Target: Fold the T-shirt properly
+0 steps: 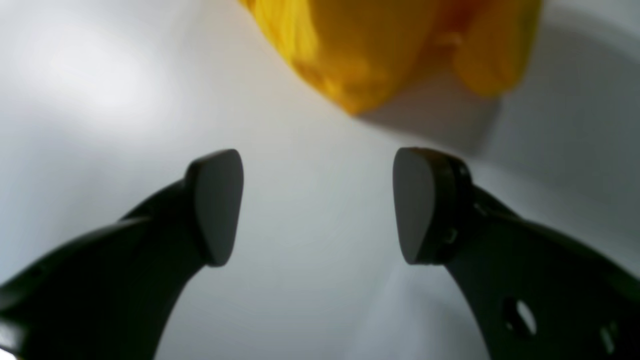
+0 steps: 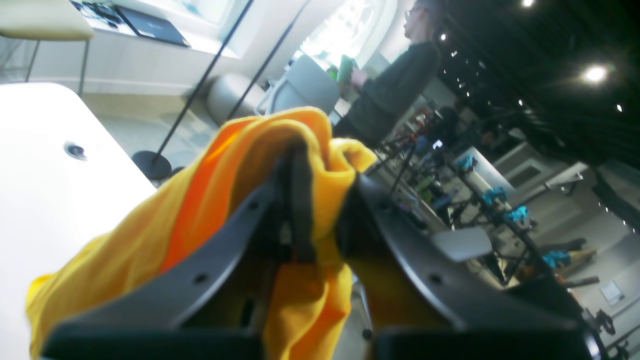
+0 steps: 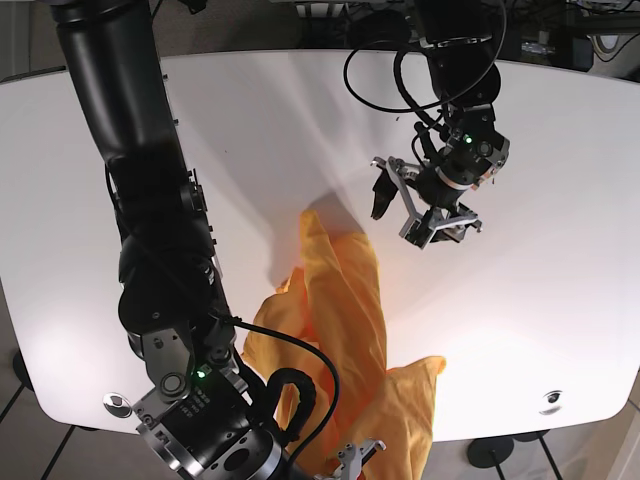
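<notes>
The yellow-orange T-shirt [image 3: 350, 320] lies bunched on the white table [image 3: 250, 120], lifted toward the near edge. In the base view my right gripper [image 3: 350, 462] sits at the bottom edge, holding the cloth. The right wrist view shows that gripper [image 2: 325, 185] shut on a fold of the T-shirt [image 2: 200, 220], with fabric draped over both fingers. My left gripper [image 3: 398, 218] hovers open just right of the shirt's far tip. In the left wrist view it [image 1: 317, 205] is open over bare table, with the T-shirt [image 1: 390, 45] just ahead of the fingertips and not touching them.
A round grommet [image 3: 549, 402] sits in the table near its front right corner. The table's near edge runs under the hanging cloth. A person [image 2: 395, 90] stands beyond the table among lab benches.
</notes>
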You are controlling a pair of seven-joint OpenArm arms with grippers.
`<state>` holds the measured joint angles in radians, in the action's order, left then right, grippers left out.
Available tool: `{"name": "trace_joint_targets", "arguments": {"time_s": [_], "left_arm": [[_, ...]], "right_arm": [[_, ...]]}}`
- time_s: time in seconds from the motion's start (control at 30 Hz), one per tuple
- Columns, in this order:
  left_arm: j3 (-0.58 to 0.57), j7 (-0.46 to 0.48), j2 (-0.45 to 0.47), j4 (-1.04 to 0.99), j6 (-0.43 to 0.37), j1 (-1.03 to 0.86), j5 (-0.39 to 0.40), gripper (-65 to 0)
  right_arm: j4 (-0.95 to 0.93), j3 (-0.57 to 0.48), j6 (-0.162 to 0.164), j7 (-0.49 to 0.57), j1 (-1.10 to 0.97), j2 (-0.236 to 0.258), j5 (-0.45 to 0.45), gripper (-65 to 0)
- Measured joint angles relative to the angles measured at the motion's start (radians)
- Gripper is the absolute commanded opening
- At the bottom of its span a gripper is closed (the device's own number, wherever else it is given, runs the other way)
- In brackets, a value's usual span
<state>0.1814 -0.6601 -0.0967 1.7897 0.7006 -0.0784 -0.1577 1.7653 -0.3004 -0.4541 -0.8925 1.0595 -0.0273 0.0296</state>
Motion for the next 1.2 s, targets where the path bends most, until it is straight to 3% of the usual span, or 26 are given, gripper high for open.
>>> {"name": "trace_joint_targets", "arguments": {"time_s": [0.1,0.27,0.43,0.77,0.97,1.1,1.2], "left_arm": [[0.000,-0.002,-0.003,0.019,0.000,-0.032,0.001,-21.7],[0.001,-0.001,0.000,0.019,0.000,-0.040,0.127,-21.7],[0.000,0.002,-0.004,-0.068,-0.003,0.007,0.132,-21.7],[-0.150,0.199,-0.043,-0.268,-0.005,0.060,0.136,-21.7],[-0.249,0.314,-0.044,-0.422,-0.111,0.105,0.137,-21.7],[-0.291,0.401,-0.041,-0.502,-0.259,0.145,0.137,-21.7],[-0.299,0.404,-0.042,-0.504,-0.274,0.145,0.137,-21.7]], "right_arm": [[0.000,0.043,-0.003,-0.002,-0.006,0.002,0.003,-63.1],[0.000,0.045,-0.003,-0.002,-0.006,0.002,0.000,-63.1],[0.000,0.045,-0.003,-0.002,-0.006,0.002,0.000,-63.1],[0.000,0.044,-0.003,-0.002,-0.011,0.000,0.000,-62.9],[0.000,0.044,-0.003,-0.002,-0.011,0.000,0.000,-62.9],[0.000,0.044,-0.003,-0.002,-0.011,0.000,0.000,-62.9],[0.000,0.044,-0.003,-0.002,-0.011,0.003,0.000,-62.9]]}}
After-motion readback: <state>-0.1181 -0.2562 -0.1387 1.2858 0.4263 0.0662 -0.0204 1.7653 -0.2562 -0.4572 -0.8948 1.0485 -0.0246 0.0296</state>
